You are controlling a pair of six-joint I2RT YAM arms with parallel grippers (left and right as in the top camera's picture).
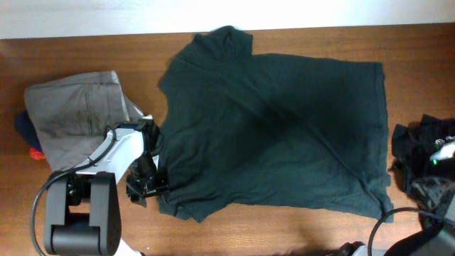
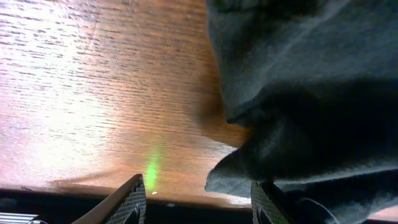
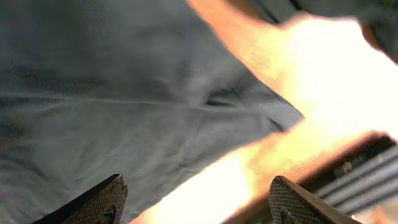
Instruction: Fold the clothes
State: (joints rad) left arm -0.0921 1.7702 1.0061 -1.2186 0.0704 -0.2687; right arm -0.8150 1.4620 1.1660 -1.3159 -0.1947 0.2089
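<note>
A dark green T-shirt [image 1: 277, 131] lies spread flat across the middle of the table, collar toward the left. My left gripper [image 1: 146, 186] sits at the shirt's near-left corner by the sleeve. In the left wrist view the gripper [image 2: 199, 202] is open. A lump of the green fabric [image 2: 298, 93] lies against the right finger [image 2: 267, 205], with bare wood between the jaws. My right gripper [image 3: 199, 205] is open over the shirt's hem [image 3: 124, 112] and the table edge, holding nothing.
A folded grey garment [image 1: 78, 110] lies at the left, with a dark blue and red item [image 1: 28, 139] beside it. A heap of black clothes [image 1: 426, 153] sits at the right edge. The left arm's base [image 1: 82, 213] stands at the front left.
</note>
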